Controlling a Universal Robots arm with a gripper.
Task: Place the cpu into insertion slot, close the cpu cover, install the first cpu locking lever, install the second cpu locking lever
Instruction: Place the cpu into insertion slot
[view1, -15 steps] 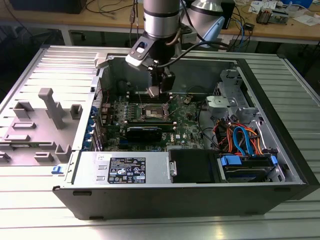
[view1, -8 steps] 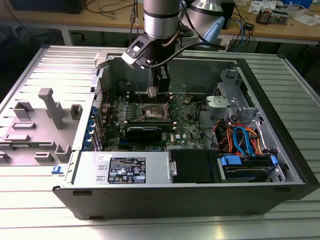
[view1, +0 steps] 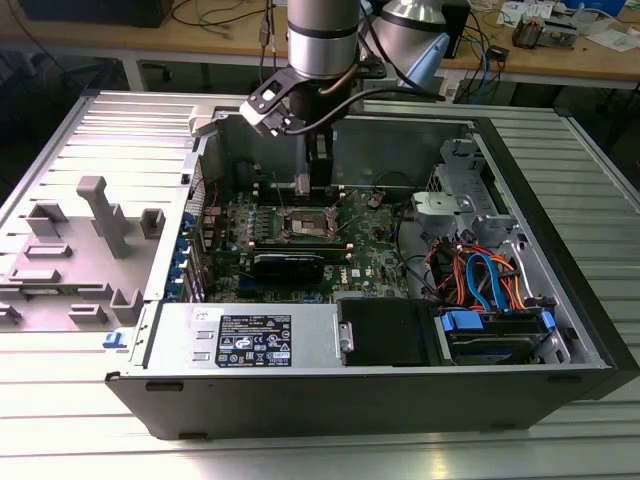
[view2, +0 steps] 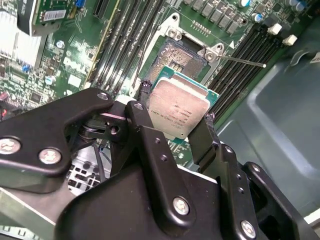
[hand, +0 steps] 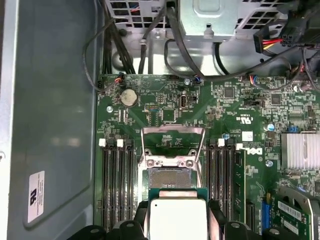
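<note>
Pincer (view2: 176, 118) clamps the pale silver-faced, green-edged cpu (view2: 179, 107) near the open insertion slot (view2: 176, 56).

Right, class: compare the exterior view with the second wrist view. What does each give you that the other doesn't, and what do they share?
The exterior view gives the wider setting: the whole open computer case, the arm reaching in from above, the labelled power supply, blue and orange cables, and a grey fixture at the exterior view's left.
The second wrist view gives the close detail: the cpu clamped in the tool, and the pin field inside the uncovered insertion slot.
Shared: the tool close to that slot, and the green circuit board.
</note>
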